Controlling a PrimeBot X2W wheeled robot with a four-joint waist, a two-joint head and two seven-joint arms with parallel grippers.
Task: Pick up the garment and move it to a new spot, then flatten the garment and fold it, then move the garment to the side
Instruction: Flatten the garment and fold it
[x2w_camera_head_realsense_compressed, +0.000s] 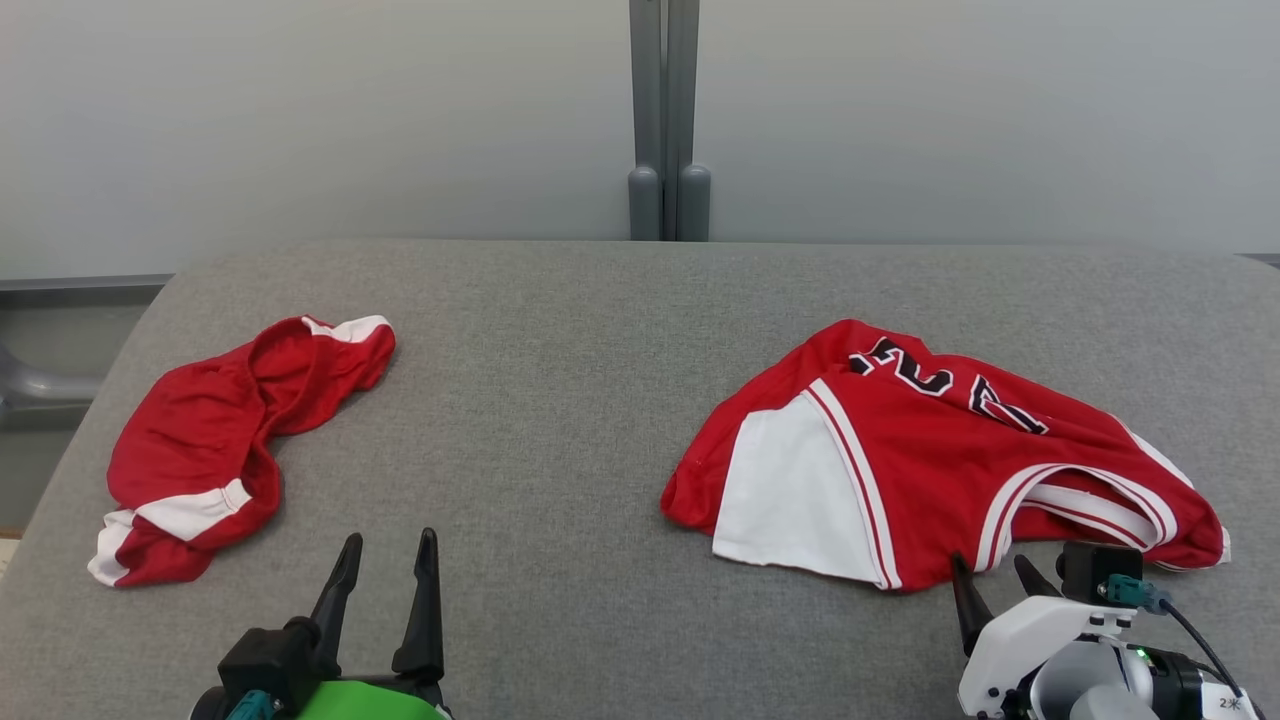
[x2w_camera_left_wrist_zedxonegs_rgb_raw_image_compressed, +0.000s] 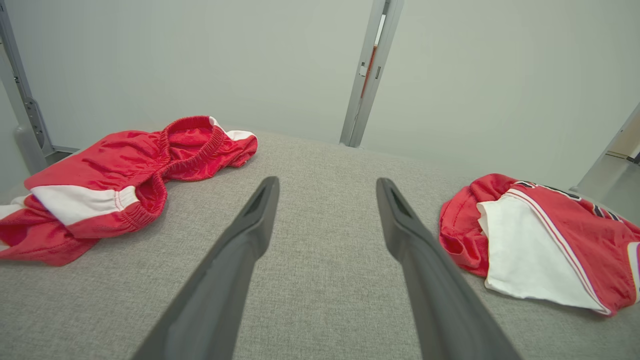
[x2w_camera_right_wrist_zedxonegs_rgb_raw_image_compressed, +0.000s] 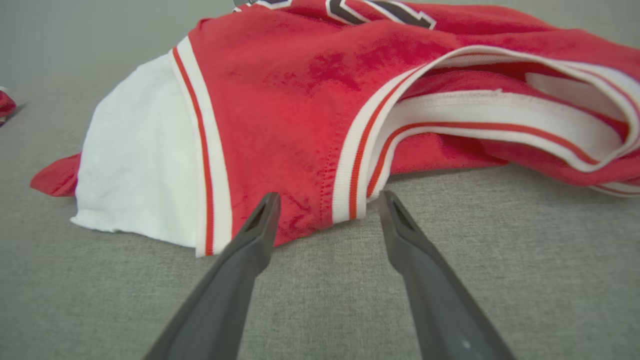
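Fingers of right gripper (x2w_camera_head_realsense_compressed: 992, 572) spread, nothing between them, tips at near hem of red jersey (x2w_camera_head_realsense_compressed: 900, 440), which lies crumpled on right side of grey padded surface (x2w_camera_head_realsense_compressed: 560, 420). Left gripper (x2w_camera_head_realsense_compressed: 390, 545) likewise spread, empty. Red shorts (x2w_camera_head_realsense_compressed: 200, 440) bunched far left.

One red jersey (x2w_camera_head_realsense_compressed: 930, 440), one pair of red shorts (x2w_camera_head_realsense_compressed: 215, 440), two grippers, left gripper (x2w_camera_head_realsense_compressed: 390, 537) and right gripper (x2w_camera_head_realsense_compressed: 988, 562), one grey fabric surface (x2w_camera_head_realsense_compressed: 560, 400)
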